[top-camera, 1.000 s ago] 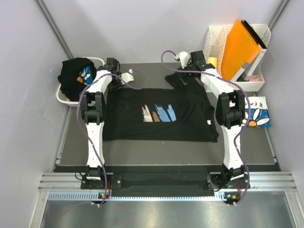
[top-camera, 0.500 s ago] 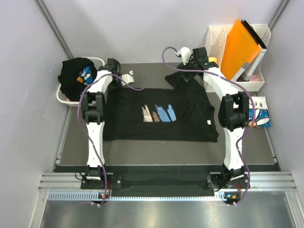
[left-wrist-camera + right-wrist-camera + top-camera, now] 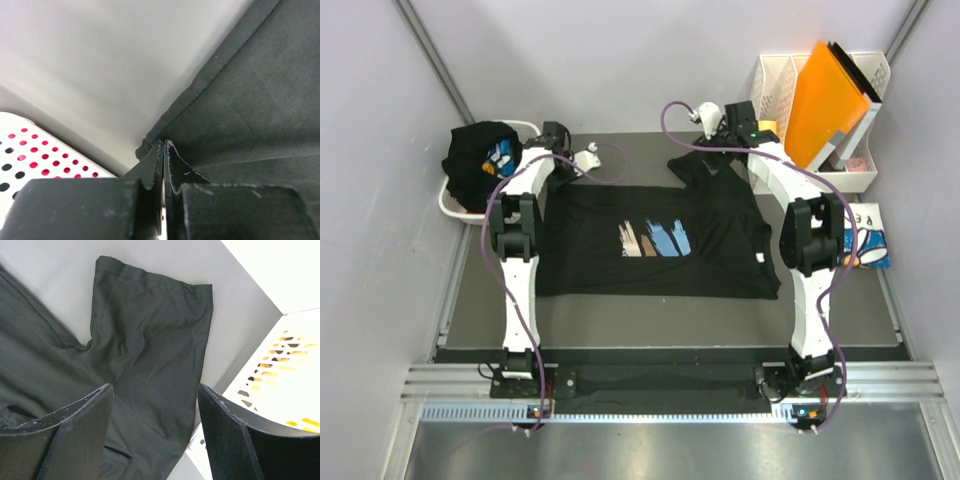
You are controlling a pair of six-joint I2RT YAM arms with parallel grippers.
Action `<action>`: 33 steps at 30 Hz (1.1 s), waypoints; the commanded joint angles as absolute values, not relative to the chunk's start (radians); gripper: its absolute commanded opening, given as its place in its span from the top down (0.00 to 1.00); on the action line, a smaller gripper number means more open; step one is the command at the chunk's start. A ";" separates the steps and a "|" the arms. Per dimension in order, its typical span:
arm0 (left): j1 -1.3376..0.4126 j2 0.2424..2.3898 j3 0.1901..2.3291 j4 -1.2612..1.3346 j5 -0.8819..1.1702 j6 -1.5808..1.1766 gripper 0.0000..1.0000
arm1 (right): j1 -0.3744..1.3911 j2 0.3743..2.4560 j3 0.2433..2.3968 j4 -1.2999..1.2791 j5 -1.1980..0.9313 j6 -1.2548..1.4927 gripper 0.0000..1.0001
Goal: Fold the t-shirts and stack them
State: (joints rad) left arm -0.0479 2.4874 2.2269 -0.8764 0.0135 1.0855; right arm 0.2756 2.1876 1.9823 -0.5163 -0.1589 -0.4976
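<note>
Black tee point(image 3: 150, 325) sleeve under right gripper point(image 3: 155, 397) (jaws apart).

Black tees point(image 3: 620, 270): two, maybe more; white tee point(image 3: 870, 240): one.

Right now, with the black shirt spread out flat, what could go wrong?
The left pincer seems shut on just the edge of the black cotton t-shirt, so it may slip free when lifted. The open right pincer hangs over the sleeve close to the white perforated file rack; it could bump it.
</note>
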 commanded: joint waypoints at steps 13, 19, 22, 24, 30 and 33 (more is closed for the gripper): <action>-0.044 2.382 2.209 -0.753 -0.056 0.881 0.67 | 0.301 2.184 2.011 -0.491 -0.178 -0.494 0.30; -0.043 2.425 2.229 -0.790 -0.055 0.740 0.49 | 0.302 2.161 1.977 -0.471 -0.173 -0.499 0.28; -0.043 2.439 2.230 -0.807 -0.028 0.683 0.47 | 0.304 2.157 1.976 -0.469 -0.169 -0.500 0.28; -0.043 2.445 2.233 -0.822 -0.006 0.649 0.48 | 0.305 2.152 1.974 -0.468 -0.167 -0.497 0.28; -0.041 2.480 2.230 -0.813 0.009 0.591 0.49 | 0.310 2.140 1.967 -0.462 -0.167 -0.500 0.29; -0.038 2.488 2.229 -0.785 -0.036 0.589 0.49 | 0.310 2.135 1.956 -0.459 -0.166 -0.500 0.28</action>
